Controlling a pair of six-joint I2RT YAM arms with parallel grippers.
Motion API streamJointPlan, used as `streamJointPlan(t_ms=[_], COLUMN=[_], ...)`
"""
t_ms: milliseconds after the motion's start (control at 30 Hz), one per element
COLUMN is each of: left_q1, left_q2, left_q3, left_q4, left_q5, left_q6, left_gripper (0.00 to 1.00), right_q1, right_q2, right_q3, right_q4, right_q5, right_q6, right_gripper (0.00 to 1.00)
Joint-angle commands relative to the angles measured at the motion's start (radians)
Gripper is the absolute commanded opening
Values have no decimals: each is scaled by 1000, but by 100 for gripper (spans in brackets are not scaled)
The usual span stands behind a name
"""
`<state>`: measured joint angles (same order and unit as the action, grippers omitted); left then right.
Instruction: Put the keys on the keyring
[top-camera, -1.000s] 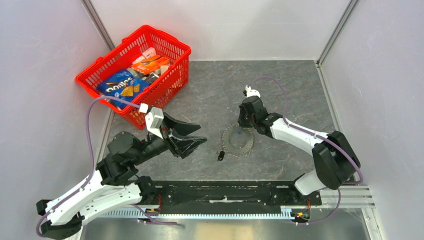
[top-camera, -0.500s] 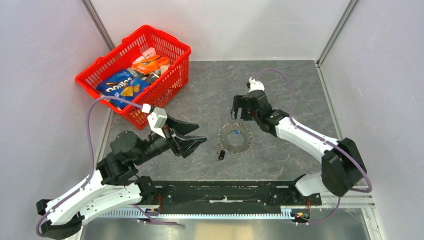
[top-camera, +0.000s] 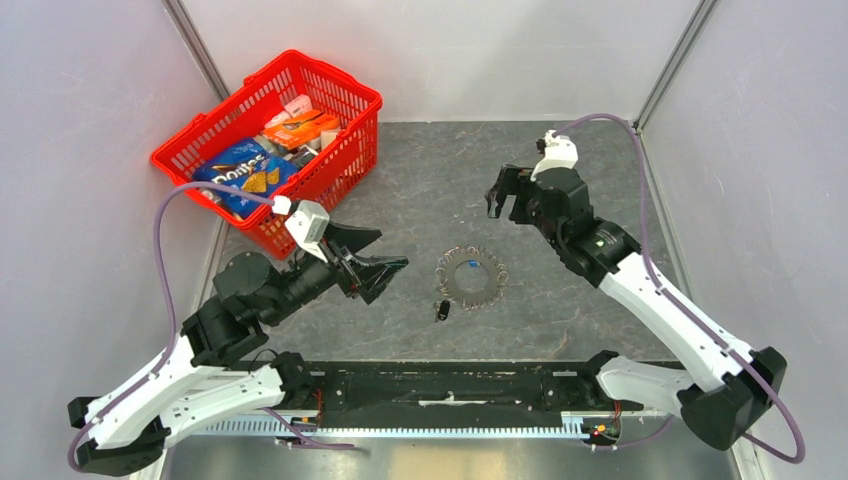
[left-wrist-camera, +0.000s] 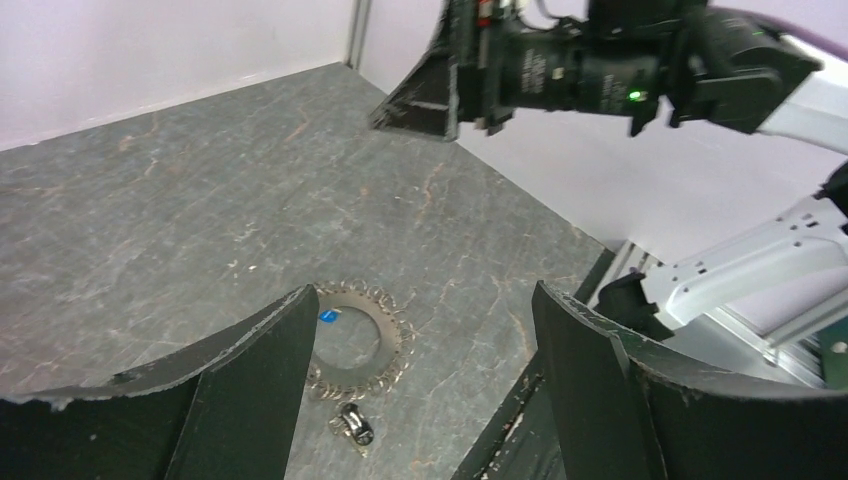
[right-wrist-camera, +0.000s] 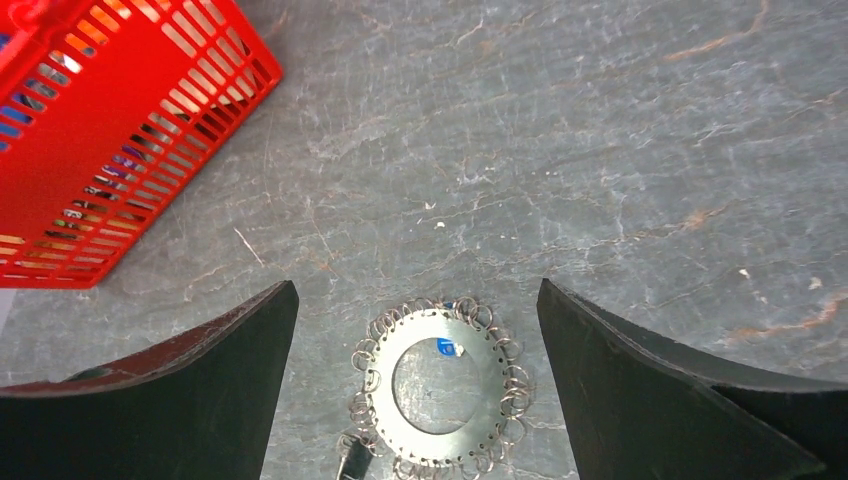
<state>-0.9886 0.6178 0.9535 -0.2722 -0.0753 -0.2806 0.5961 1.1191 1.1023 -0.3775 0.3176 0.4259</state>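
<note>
The keyring (top-camera: 490, 286) is a flat silvery ring with several small wire loops round its rim, lying on the grey table. A tiny blue-headed key (top-camera: 470, 266) rests at its inner edge, and a small black piece (top-camera: 441, 310) lies at its near-left rim. My right gripper (top-camera: 508, 197) hangs open, above and behind-right of the keyring (right-wrist-camera: 490, 390), with the blue key (right-wrist-camera: 447, 347) between its fingers in its wrist view. My left gripper (top-camera: 393, 250) is open and empty, left of the keyring (left-wrist-camera: 387, 340). The left wrist view also catches the blue key (left-wrist-camera: 327, 316) and the black piece (left-wrist-camera: 355, 427).
A red basket (top-camera: 350, 95) of snack packs stands at the back left, its corner showing in the right wrist view as the basket (right-wrist-camera: 120, 130). The black rail (top-camera: 450, 385) runs along the near edge. Grey walls close both sides.
My right gripper opened wide, let go at the keyring and rose back to the right. The keyring stayed in about the same place. My left gripper opened wider and drew back a little.
</note>
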Motion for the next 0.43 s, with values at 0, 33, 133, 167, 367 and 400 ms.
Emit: streamJointPlan(t_ms=[0,33,133,167,367,400], left_q1=[1,2,1,1,1,1], left_q2=[8,5,-8,-11,-12,-12], left_q3=[49,47,48,52,76,76], left_q4=[-38,-35,-41,-43,-56,-56], left_q5=[-78,-92,-148,-155,-170,-168], left_q6=[60,64,76,80,97,94], left_gripper=[85,85,86,86,86,86], right_q1=[-5,-4,-4,-4,-3,-3], right_q2=[-46,-56,-79,-89,-56,-57], right_q3=[62,61,69,75,192,187], right_q4=[-95,-99,-122,-129,-276,-270], right_q5=[70,77,91,92,90,108], right_q6=[-17,-18,-16,-18,-60,-56], right_gripper=[97,97,97,97,97,97])
